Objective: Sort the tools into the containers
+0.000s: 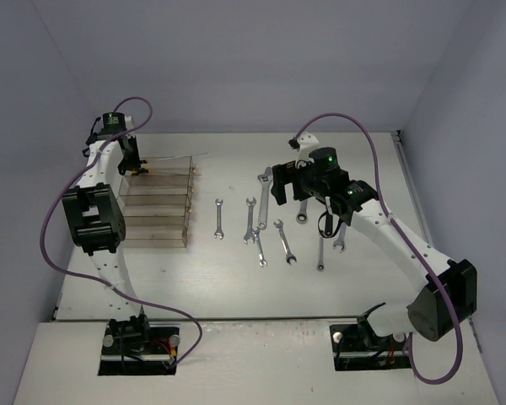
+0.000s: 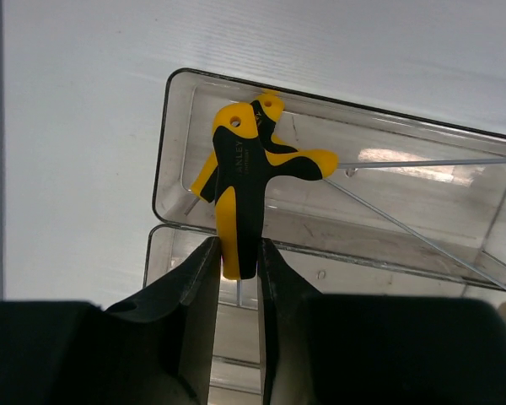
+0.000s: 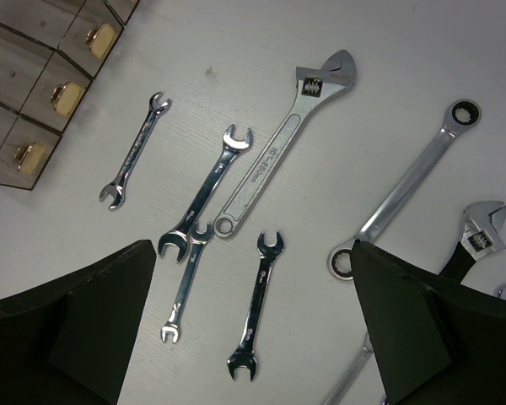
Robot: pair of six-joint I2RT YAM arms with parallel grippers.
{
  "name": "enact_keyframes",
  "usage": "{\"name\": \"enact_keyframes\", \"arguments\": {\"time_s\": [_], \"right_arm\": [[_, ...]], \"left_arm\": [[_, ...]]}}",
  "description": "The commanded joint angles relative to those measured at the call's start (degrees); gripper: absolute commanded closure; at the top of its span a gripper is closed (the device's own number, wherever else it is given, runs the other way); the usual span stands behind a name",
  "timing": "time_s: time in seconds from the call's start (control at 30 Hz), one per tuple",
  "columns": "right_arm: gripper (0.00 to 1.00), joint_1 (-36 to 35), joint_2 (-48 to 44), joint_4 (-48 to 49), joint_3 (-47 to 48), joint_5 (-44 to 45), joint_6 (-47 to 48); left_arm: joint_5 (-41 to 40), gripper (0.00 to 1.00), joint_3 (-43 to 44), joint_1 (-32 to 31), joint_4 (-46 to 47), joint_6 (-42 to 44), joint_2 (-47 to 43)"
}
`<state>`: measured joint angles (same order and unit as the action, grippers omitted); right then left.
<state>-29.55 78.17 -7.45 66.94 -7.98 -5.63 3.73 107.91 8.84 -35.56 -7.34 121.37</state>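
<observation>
My left gripper (image 2: 239,257) is shut on the lower end of a yellow-black T-handle (image 2: 240,181), whose thin rod (image 2: 430,162) reaches right over the farthest clear bin (image 2: 173,135). A second yellow-black handle (image 2: 270,108) lies just behind the first, with its own rod (image 2: 405,232). In the top view, this gripper (image 1: 129,163) hangs over the far end of the bin row (image 1: 156,207). My right gripper (image 3: 249,249) is open and empty above several silver wrenches: an adjustable wrench (image 3: 278,148), a double open-end wrench (image 3: 255,308) and a ring wrench (image 3: 405,190).
A black-handled adjustable wrench (image 3: 481,236) lies at the right edge of the right wrist view. Smaller wrenches (image 1: 218,218) lie between the bins and the right arm (image 1: 379,224). The bin ends carry brass-coloured knobs (image 3: 67,93). Grey walls enclose the table on three sides.
</observation>
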Motion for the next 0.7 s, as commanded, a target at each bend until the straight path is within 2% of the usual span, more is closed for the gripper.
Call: {"name": "enact_keyframes", "arguments": {"time_s": [0.0,0.37,0.43,0.53,0.57,0.67], "right_arm": [[0.02,0.28,-0.24,3.5,1.5,-0.92,-0.17],[0.02,0.19,-1.06,3.44,0.46,-1.07,-0.58],[0.02,0.19,-1.27,3.41,0.3,-0.98,-0.7],[0.02,0.19,-1.27,3.42,0.3,-0.9,-0.87],[0.02,0.19,-1.27,3.48,0.3,-0.9,-0.88],[0.02,0.19,-1.25,3.48,0.39,-0.9,-1.06]], "left_arm": [[2.53,1.0,1.74,0.91,-1.72,2.47,-5.52],[2.24,1.0,8.22,1.14,-6.54,2.71,-0.32],[1.44,0.94,9.29,1.09,-6.54,2.78,-0.26],[0.94,0.91,10.68,1.39,-6.54,3.29,-0.43],[1.08,0.84,10.89,1.66,-6.54,3.29,-0.43],[0.74,0.74,11.11,2.08,-6.56,2.93,-0.75]]}}
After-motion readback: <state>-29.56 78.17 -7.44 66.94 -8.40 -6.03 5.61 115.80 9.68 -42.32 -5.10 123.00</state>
